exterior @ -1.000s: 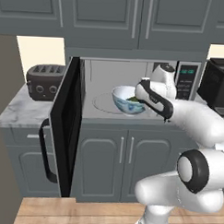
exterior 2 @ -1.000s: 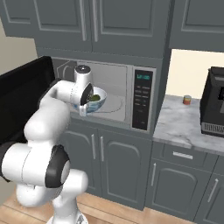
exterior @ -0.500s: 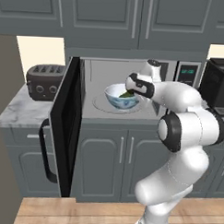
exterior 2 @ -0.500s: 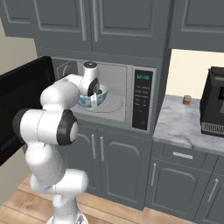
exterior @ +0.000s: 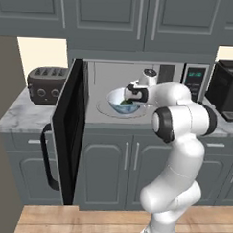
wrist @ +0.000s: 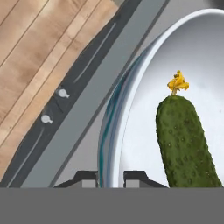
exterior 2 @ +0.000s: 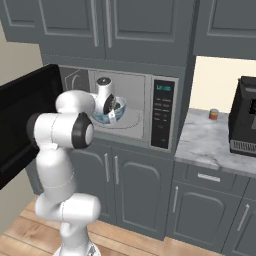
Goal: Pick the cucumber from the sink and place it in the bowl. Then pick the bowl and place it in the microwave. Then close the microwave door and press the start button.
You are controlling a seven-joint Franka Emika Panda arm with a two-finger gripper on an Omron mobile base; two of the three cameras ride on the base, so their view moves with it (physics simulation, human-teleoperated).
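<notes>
With its jaws pinching the rim of the bowl [exterior: 122,101], cucumber [wrist: 186,140] inside, within the microwave [exterior 2: 132,112], the gripper [wrist: 110,178] should set it level before releasing.

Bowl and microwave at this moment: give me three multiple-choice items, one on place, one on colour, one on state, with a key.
1. Where is the bowl?
A. in the sink
B. inside the microwave
C. on the floor

2. What colour is the tip of the cucumber?
A. yellow
B. red
C. blue

3. How is the microwave door?
A. shut
B. taken off
C. swung open

Key: 1 B, the bowl sits in the cavity on the turntable in both base views. 2 A, the hand view shows a yellow tip on the green cucumber lying in the bowl. 3 C, the door stands open to the left; the claw grips the bowl's rim.
</notes>
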